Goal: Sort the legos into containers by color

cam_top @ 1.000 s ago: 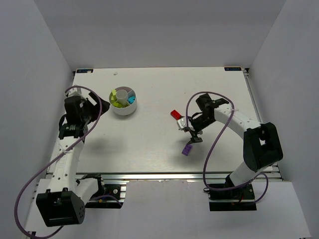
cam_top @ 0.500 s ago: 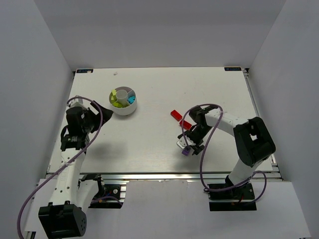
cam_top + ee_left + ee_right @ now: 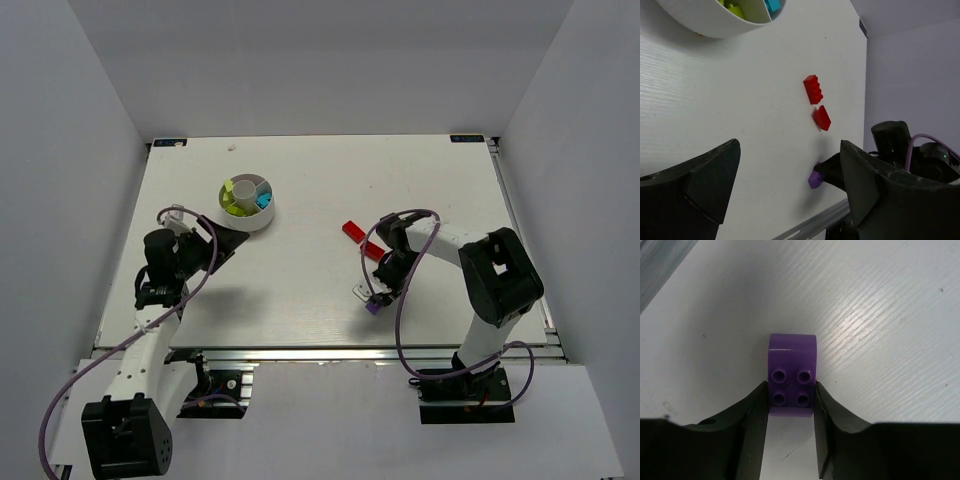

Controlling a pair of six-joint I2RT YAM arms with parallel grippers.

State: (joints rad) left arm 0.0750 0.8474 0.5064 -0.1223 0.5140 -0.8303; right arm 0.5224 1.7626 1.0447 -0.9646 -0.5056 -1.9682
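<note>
The purple brick [image 3: 791, 374] is glossy plastic with four round studs and a curved far edge. It lies on the matt, fine-grained white desk [image 3: 300, 180] near its front edge. The right claw [image 3: 790, 390] presses its two black fingers against the brick's opposite sides, gripping it. Two red bricks [image 3: 813, 89], studded and shiny, lie just beyond, apart from it. The left claw [image 3: 789, 150] gapes wide, holding nothing. The low round white dish [image 3: 247, 222], smooth-walled, sits well to the left, with lime-green pieces [image 3: 236, 208] and a cyan piece [image 3: 264, 200] in separate wedges.

Two red legos [image 3: 813, 89] [image 3: 822, 118], one purple lego [image 3: 792, 382]
</note>
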